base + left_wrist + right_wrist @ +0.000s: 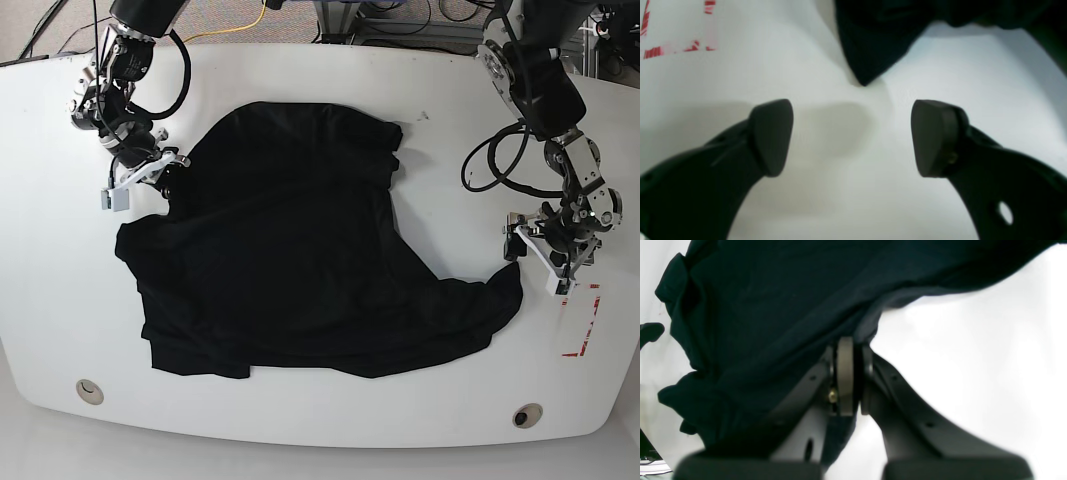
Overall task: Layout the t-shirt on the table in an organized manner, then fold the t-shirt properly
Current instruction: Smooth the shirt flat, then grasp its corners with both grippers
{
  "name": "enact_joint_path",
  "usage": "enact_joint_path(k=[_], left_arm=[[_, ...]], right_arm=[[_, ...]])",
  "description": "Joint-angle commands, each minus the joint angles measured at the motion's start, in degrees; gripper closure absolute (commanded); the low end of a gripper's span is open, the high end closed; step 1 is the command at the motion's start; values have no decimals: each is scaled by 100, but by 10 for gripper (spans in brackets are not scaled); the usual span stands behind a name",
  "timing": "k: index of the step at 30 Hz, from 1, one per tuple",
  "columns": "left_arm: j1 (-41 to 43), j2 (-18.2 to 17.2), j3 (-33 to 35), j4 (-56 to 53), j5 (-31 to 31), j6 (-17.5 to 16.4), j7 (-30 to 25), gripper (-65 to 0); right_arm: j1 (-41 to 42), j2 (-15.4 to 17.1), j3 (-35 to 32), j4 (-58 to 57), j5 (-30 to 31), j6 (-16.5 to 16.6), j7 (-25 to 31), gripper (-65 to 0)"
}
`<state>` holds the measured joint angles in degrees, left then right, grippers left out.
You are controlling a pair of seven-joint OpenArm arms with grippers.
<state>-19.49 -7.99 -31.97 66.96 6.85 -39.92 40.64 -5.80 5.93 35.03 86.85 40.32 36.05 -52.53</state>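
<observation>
The black t-shirt lies spread but crumpled across the white table. In the base view my right gripper is at the shirt's upper left edge. In the right wrist view this gripper is shut on a fold of the t-shirt, with cloth pinched between its pads. My left gripper stands at the right, just above the shirt's right corner. The left wrist view shows it open over bare table, nothing between its fingers, with the t-shirt's pointed corner just ahead of it.
A red tape outline marks the table by its right edge, and the left wrist view shows the tape too. Two round grommet holes sit near the front edge. Cables hang by the left arm.
</observation>
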Motion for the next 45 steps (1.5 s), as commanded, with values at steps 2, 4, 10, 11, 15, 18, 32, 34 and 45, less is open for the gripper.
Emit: enact_joint_path(k=[2, 4, 10, 11, 15, 18, 32, 34, 45], left_arm=[[-324, -67, -87, -212, -101, -8, -139, -528], [-421, -76, -148, -362, -101, -8, -139, -528], [-728, -155, -228, -995, -101, -8, -201, -528], [-790, -155, -228, -1162, -101, -8, -288, -528], [-851, -155, -219, -1549, -101, -8, -543, -528], [-939, -146, -210, -1751, -101, 137, -684, -528], [-1247, -137, -201, -2674, -101, 331, -1238, -525], [-1256, -129, -201, -2665, -101, 331, -1238, -521], [-1291, -137, 1, -2665, -74, 339, -1247, 0]], right_arm=[[66, 70, 10, 128, 131, 56, 141, 0], [75, 70, 10, 128, 131, 56, 141, 0], [92, 70, 1, 128, 149, 56, 141, 0], [92, 70, 1, 128, 149, 56, 141, 0], [92, 70, 1, 128, 157, 56, 141, 0], [92, 70, 1, 128, 157, 56, 141, 0], [92, 70, 1, 128, 157, 56, 141, 0], [92, 70, 1, 128, 157, 56, 141, 0], [92, 70, 1, 128, 157, 56, 141, 0]])
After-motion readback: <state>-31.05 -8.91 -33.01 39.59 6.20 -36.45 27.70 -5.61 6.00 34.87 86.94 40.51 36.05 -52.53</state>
